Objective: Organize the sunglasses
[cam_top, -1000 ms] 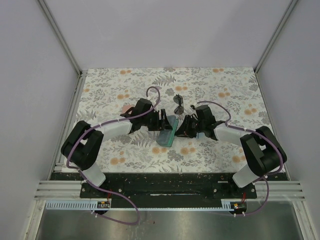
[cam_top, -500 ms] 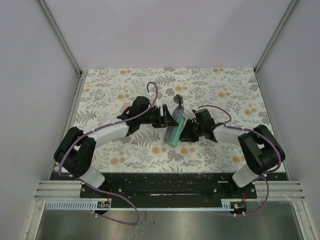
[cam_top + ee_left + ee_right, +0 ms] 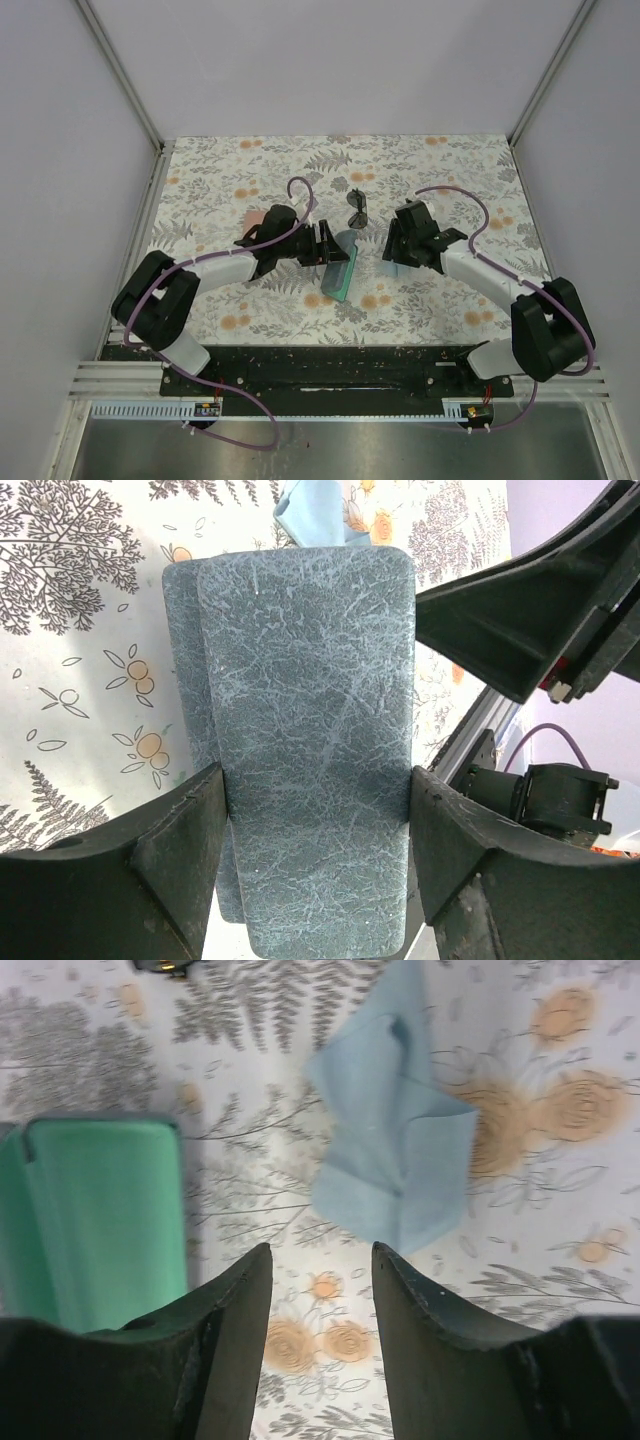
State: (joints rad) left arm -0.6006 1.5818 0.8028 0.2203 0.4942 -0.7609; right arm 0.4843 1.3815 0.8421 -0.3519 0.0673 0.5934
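The dark-framed sunglasses (image 3: 357,208) lie folded on the floral table just beyond both grippers. The white-framed pair is not in view. My left gripper (image 3: 328,250) is shut on a grey-blue case (image 3: 340,268) and holds it tilted. Its fingers clamp the case's textured outer shell (image 3: 310,720) from both sides. The case's green inner side (image 3: 100,1220) shows at the left of the right wrist view. My right gripper (image 3: 395,252) is open and empty, to the right of the case. It hangs over a crumpled light blue cloth (image 3: 395,1165).
A pink case (image 3: 248,218) peeks out beside the left arm. The cloth also shows in the left wrist view (image 3: 320,515), beyond the case's far end. The right arm (image 3: 530,610) is close on the right of that view. White walls enclose the table on three sides.
My right gripper has let go of the case and drawn back to the right. The left gripper still holds the case and has barely moved.
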